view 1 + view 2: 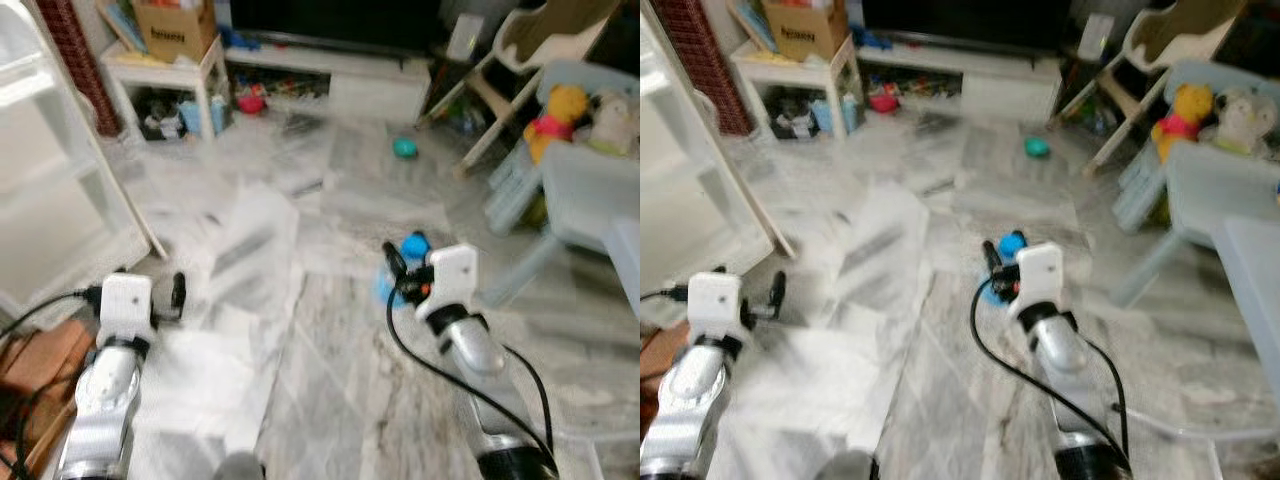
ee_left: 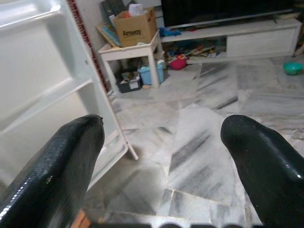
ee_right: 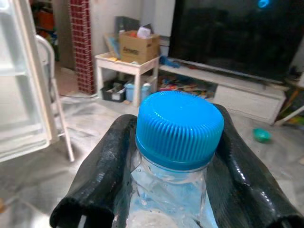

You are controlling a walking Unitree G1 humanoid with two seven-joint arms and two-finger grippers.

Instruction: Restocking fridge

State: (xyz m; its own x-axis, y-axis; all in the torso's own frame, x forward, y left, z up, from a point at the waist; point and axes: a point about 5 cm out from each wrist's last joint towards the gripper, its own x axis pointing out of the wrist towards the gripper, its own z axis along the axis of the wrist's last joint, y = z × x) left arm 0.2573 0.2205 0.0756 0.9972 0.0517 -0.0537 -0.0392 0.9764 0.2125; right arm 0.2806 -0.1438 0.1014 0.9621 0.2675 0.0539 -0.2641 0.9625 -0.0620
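Note:
My right gripper [image 1: 402, 268] is shut on a clear water bottle, held over the marble floor in the middle of the room. The bottle's blue cap [image 3: 179, 124] stands up between the two black fingers [image 3: 102, 173], and it also peeks out past the wrist [image 1: 414, 244]. My left gripper [image 2: 161, 156] is open, low on the left, with nothing between its fingertips [image 2: 59, 171]. It faces the white open fridge door [image 2: 42, 80] and its shelves, which stand at the left edge [image 1: 50, 180].
A white side table [image 1: 205, 62] with a cardboard box [image 1: 172, 30] stands at the back left, beside a low TV stand [image 1: 345, 80]. A teal bowl [image 1: 404, 148] lies on the floor. On the right is a pale blue table [image 1: 590, 185] with plush toys [image 1: 560, 112].

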